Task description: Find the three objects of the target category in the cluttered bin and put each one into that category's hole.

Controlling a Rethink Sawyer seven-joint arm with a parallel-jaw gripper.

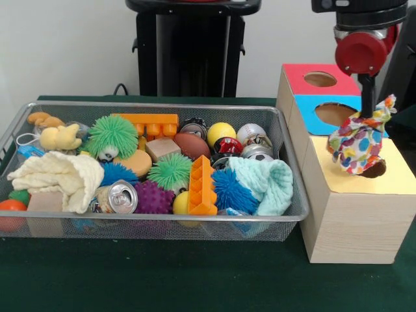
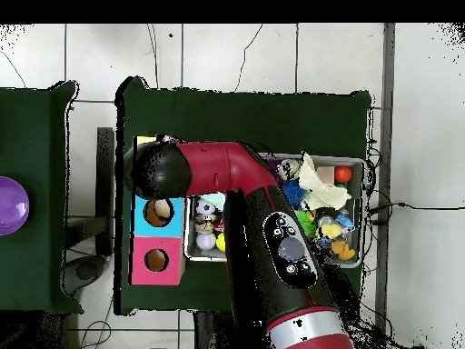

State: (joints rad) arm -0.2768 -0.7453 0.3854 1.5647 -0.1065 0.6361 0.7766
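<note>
Cloth [image 1: 359,144] with bright dots hangs from the end effector [image 1: 368,112], which grips it tight, right over the hole [image 1: 372,170] in the yellow box top [image 1: 398,177]. This looks like the drop step, so next it should go lower and let go, then head back to the bin [image 1: 294,198] at nine o'clock.

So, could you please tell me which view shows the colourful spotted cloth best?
The front view: the spotted cloth hangs in plain sight from the end effector above the box's yellow section. In the overhead view, the arm hides it entirely.
</note>
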